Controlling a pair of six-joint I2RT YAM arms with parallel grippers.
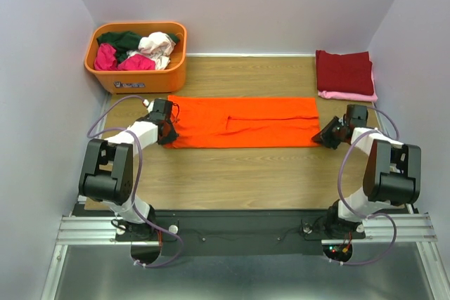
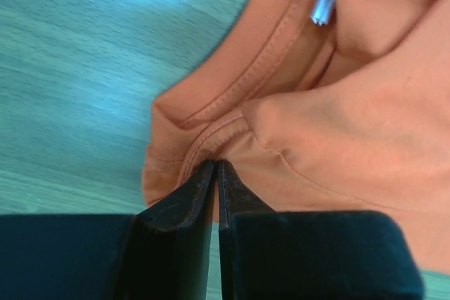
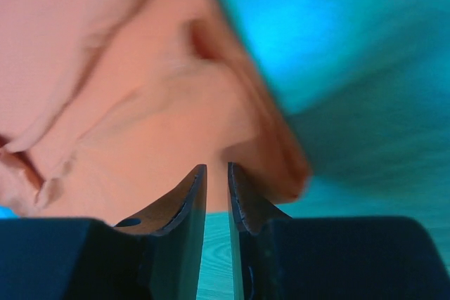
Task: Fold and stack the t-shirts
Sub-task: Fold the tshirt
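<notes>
I'm pinching the stitched hem of the orange t-shirt (image 1: 246,123) in my left gripper (image 2: 216,166), jaws nearly together. My right gripper (image 3: 216,170) is nipping its soft rumpled corner. White tag (image 2: 322,6) isn't showing readable text.

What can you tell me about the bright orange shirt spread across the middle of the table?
The orange t-shirt is soft, plain, bright orange cloth with stitched hems. It lies flat on the wooden table, folded into a long band running left to right, with a seam line showing across its middle. The left gripper pinches a hemmed corner at its left end. The right gripper has closed on the edge at its right end. Nothing else touches it.
</notes>
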